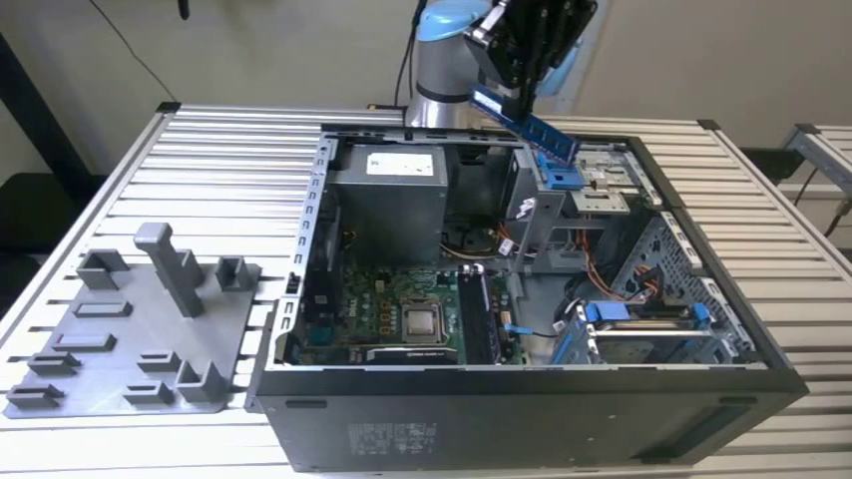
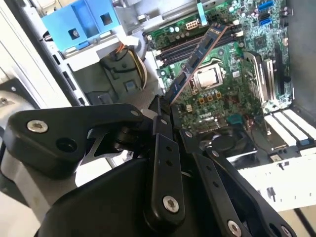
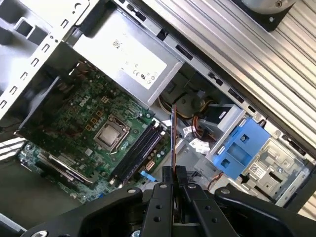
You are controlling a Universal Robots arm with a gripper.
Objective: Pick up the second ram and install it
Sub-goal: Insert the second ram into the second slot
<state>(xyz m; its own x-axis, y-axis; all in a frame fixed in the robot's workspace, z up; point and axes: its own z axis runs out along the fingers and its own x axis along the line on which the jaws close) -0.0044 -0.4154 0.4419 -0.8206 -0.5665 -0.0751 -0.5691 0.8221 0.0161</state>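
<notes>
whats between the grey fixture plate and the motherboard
The computer case's side wall stands between the fixture plate and the motherboard, as the exterior view shows.

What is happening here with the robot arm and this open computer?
The arm's gripper is shut on the second ram and holds it tilted in the air above the open computer case. In the first wrist view, the stick is seen edge-on over the motherboard, near the memory slots, and it is not yet seated in a slot. A grey fixture plate lies on the table at the exterior view's left, beside the case.
</notes>
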